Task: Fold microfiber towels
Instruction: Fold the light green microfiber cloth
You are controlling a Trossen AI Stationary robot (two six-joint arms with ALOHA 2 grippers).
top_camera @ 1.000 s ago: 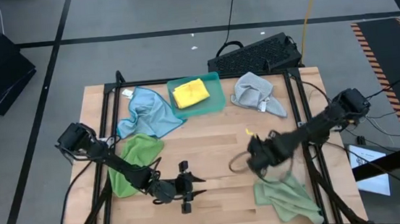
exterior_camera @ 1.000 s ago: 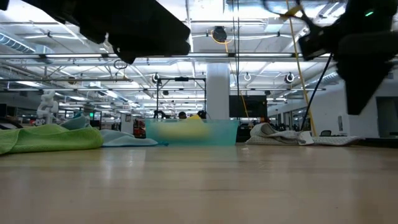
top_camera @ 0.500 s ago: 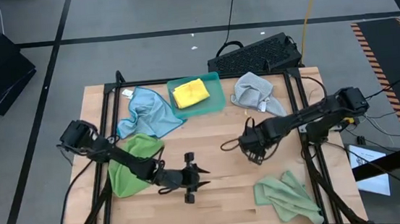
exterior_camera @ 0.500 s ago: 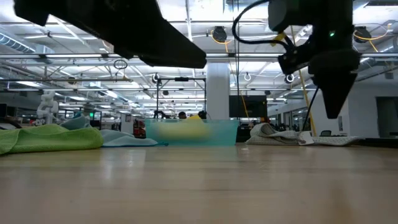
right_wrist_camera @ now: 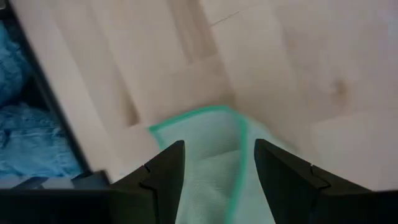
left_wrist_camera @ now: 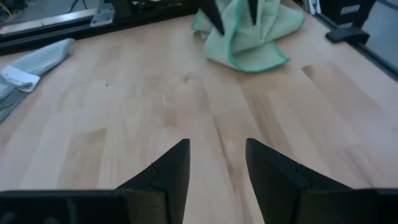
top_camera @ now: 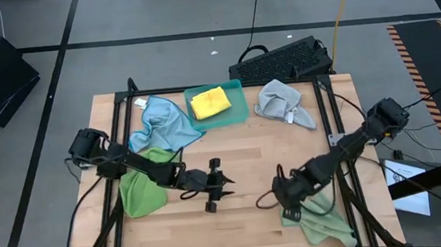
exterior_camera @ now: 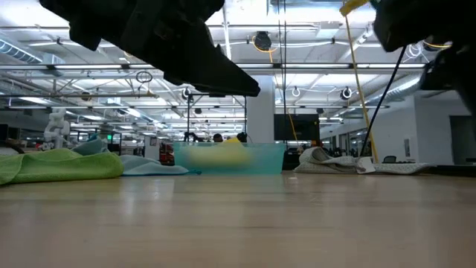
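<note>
Pale green towel [top_camera: 318,217] lies crumpled at the surface's [top_camera: 247,149] near right; right gripper [top_camera: 289,204], fingers spread, hovers over its edge, seemingly to pinch a corner. Left gripper [top_camera: 220,189] waits mid-surface, spread, empty.

On my worktop [top_camera: 239,150] I count five towels, namely two green [top_camera: 142,190] [top_camera: 321,219], one light blue [top_camera: 160,122], one yellow [top_camera: 209,102], one grey [top_camera: 283,102], plus one teal tray [top_camera: 235,112].

A light wooden desk [top_camera: 239,150] with a black metal frame stands on a grey floor [top_camera: 155,13] marked by dark lines. Beyond its far edge lies a black case [top_camera: 283,58]. Ceiling lights [exterior_camera: 297,93] and a white column [exterior_camera: 260,108] show behind.
</note>
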